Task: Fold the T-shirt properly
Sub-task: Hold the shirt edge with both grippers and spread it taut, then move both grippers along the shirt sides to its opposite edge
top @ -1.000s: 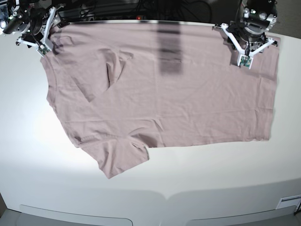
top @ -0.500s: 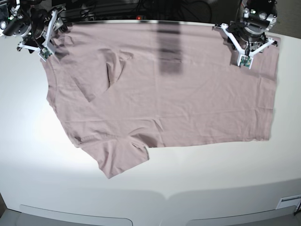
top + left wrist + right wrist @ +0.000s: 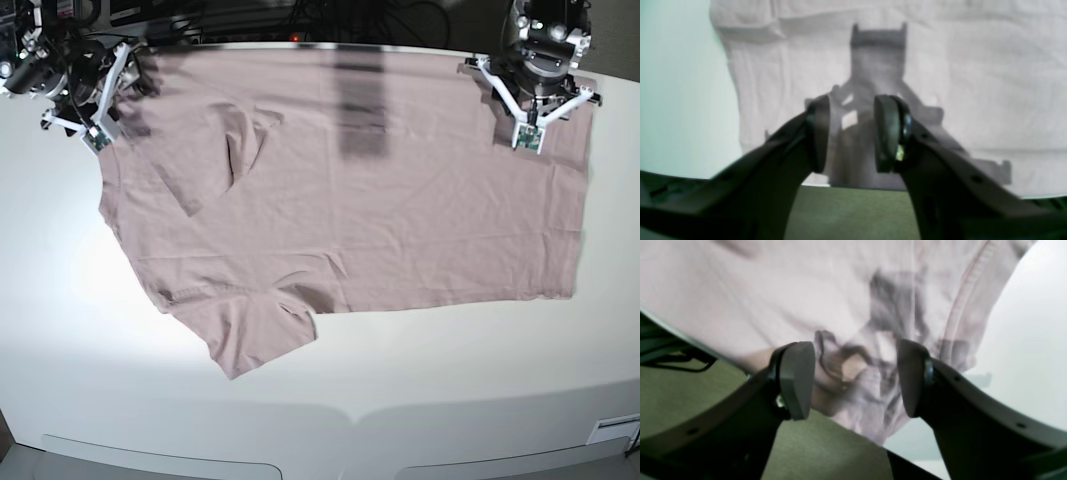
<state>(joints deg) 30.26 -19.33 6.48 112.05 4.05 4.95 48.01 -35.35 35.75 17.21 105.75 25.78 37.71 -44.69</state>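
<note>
White tabletop (image 3: 420,380) fills most of my base view, with dark cabling along the top edge. Starting at my left gripper (image 3: 851,133), upper right of the base view: its two dark pads stand apart with a clear gap, nothing between them, hovering over the T-shirt (image 3: 350,190) near the cloth's edge; its shadow falls on the fabric just ahead in the wrist view. My right gripper (image 3: 855,380), upper left of the base view, is spread wide, and I see nothing pinched between its pads (image 3: 796,380); beneath it the shirt corner is bunched and wrinkled, and a ribbed seam (image 3: 968,290) runs down the upper right of that wrist view. Outward from both, the mauve-pink shirt lies spread flat across the upper half of the table, one sleeve (image 3: 255,335) sticking out at lower left, a small raised fold (image 3: 245,140) at upper left.
</note>
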